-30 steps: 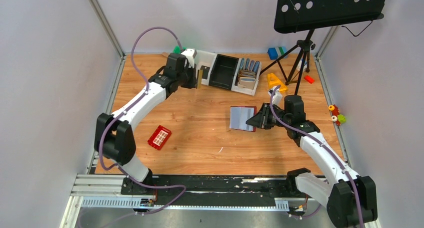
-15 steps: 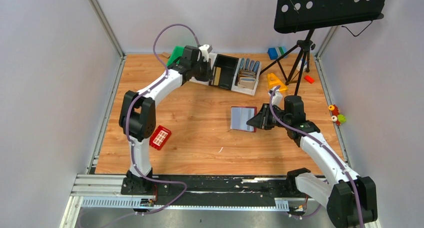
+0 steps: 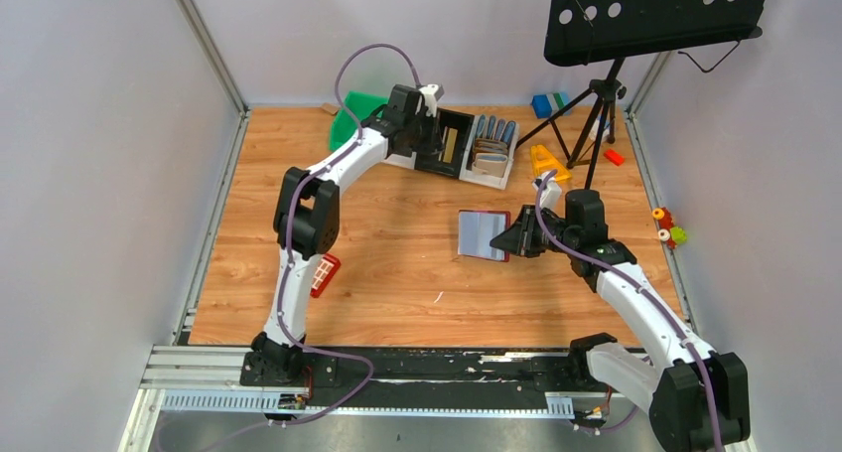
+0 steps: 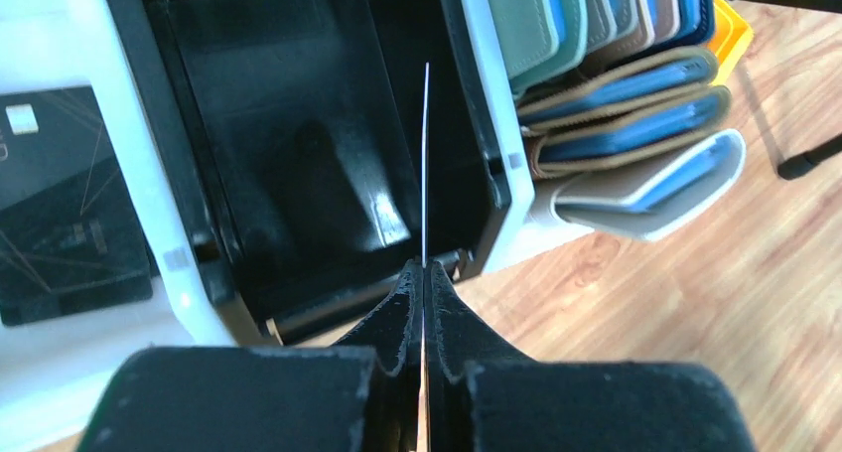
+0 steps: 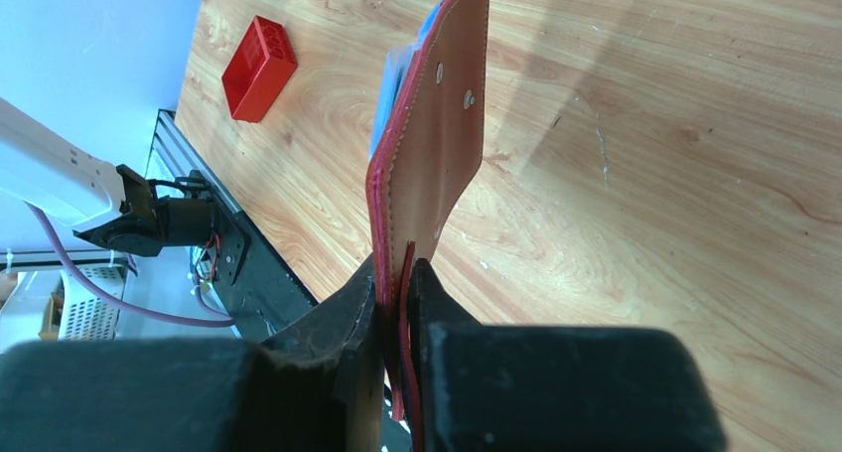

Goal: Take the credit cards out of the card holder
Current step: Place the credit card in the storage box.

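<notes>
My left gripper is shut on a thin gold-tan credit card, held on edge over the black bin. In the left wrist view the card shows only as a fine line rising from the gripper above the bin. A black credit card lies flat in the white compartment left of the bin. The maroon card holder is open mid-table, and my right gripper is shut on its right edge. In the right wrist view the holder stands out from the gripper.
Several upright wallets fill the white rack right of the bin. A red gridded piece lies beside the left arm. A music stand's tripod, a yellow part and small toys occupy the back right.
The left arm has swung right along the back, carrying the card from beside the white compartment to over the black bin. The right arm and the holder have stayed put.
</notes>
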Controlling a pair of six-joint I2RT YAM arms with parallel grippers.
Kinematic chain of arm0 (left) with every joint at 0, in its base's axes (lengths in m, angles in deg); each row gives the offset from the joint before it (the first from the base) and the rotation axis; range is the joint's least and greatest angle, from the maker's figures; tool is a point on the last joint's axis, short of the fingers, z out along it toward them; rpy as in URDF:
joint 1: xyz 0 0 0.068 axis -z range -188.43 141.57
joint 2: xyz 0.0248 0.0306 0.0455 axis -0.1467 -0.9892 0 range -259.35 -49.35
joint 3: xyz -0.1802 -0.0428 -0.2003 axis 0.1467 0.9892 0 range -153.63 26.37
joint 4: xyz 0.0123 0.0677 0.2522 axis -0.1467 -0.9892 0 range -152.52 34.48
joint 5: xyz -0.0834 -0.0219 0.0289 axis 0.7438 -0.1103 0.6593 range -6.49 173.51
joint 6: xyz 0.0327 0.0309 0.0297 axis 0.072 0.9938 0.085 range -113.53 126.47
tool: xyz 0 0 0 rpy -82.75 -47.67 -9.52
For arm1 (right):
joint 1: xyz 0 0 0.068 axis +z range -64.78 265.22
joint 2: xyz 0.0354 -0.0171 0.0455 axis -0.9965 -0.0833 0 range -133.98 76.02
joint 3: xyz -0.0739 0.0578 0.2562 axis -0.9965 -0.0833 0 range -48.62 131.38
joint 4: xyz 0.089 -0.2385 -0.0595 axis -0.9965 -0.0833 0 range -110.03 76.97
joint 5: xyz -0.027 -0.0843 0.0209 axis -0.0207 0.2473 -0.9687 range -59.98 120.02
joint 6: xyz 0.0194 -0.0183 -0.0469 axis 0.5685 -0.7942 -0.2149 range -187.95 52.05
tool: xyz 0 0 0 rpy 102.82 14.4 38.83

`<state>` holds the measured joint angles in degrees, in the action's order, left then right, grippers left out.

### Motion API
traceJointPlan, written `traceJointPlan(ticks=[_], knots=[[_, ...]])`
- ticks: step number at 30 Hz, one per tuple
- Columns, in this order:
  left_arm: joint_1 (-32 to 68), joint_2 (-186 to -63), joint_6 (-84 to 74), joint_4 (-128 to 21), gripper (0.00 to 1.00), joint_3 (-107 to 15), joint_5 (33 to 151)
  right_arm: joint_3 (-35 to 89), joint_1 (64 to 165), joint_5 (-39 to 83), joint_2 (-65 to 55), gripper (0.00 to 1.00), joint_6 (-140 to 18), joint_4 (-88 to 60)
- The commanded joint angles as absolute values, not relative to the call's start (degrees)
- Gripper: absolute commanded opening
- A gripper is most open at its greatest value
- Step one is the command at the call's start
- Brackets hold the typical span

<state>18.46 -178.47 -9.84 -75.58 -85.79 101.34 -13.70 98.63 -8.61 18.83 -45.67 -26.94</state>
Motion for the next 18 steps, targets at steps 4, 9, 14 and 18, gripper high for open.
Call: traceJointPlan(ticks=[4, 9, 14, 18], knots=[[18.44, -185.55, -8.96, -78.39, 0.0, -95.85, 101.98, -12.56, 98.36, -8.89, 19.47, 0.0, -46.77, -24.25], [18.41, -185.82, -6.03, -80.48, 0.21, -96.24, 100.11, -13.4, 97.93, -8.28, 18.55, 0.0, -46.89, -23.19], [18.46, -181.3, -3.93, -79.95, 0.38, -92.21, 98.41, -14.2, 97.78, -9.78, 16.75, 0.0, -45.73, -20.76], [18.74, -175.34, -3.05, -80.24, 0.38, -89.31, 97.8, -14.26, 97.78, -10.97, 15.86, 0.0, -44.84, -19.58]])
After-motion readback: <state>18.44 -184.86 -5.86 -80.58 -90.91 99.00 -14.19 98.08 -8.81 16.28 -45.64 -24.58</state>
